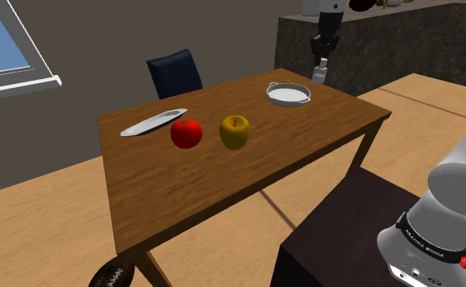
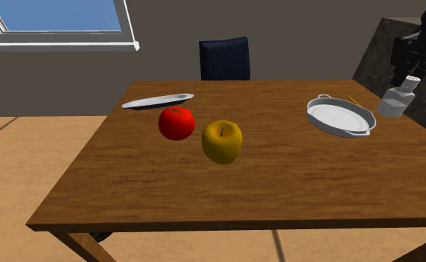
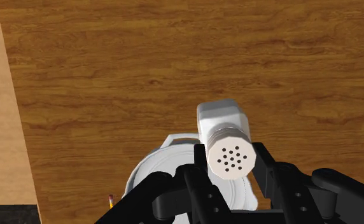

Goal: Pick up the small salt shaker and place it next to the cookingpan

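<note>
The small white salt shaker (image 3: 228, 137), with a perforated cap, is clasped between my black fingers (image 3: 266, 172); the gripper (image 3: 230, 162) is shut on it near the cap. It hangs a little above the wooden table (image 1: 182, 187), slightly tilted, just past the pan on the second exterior view's right. The shaker (image 2: 396, 98) sits under the gripper (image 2: 411, 68) there, and in the shoulder view the shaker (image 1: 320, 72) hangs below the gripper (image 1: 323, 59) at the table's far corner. The round white cookingpan (image 1: 288, 103) (image 2: 313, 113) (image 3: 136, 175) with two small handles rests close beside it.
A red tomato (image 1: 186, 133) and a yellow apple (image 1: 235, 131) stand mid-table, a long silver dish (image 1: 153, 122) behind them. A pencil (image 2: 353, 99) lies behind the pan. A dark blue chair (image 1: 174, 73) and a stone counter (image 1: 370, 49) stand beyond the table.
</note>
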You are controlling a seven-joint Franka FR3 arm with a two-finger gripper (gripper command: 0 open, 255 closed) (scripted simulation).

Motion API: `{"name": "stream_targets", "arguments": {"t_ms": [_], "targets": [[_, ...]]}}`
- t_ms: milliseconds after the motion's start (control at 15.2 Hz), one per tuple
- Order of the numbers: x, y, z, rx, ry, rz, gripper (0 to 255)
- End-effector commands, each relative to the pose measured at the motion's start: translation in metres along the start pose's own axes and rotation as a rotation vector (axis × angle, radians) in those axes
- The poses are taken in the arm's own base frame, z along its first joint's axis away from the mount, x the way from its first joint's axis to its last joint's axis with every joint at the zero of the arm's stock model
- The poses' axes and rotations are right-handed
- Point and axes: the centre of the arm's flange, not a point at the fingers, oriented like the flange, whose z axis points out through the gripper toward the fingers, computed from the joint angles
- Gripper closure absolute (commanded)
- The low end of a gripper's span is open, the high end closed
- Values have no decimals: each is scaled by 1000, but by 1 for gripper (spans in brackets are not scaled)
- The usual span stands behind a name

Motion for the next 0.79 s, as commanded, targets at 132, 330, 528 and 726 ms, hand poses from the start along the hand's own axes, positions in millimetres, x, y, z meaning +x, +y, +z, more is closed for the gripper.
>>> {"name": "stream_targets", "arguments": {"t_ms": [132, 330, 528, 726], "targets": [[1, 2, 20, 0, 0, -1, 255], [2, 2, 36, 0, 0, -1, 255], [2, 2, 52, 0, 0, -1, 255], [2, 2, 67, 0, 0, -1, 255]]}}
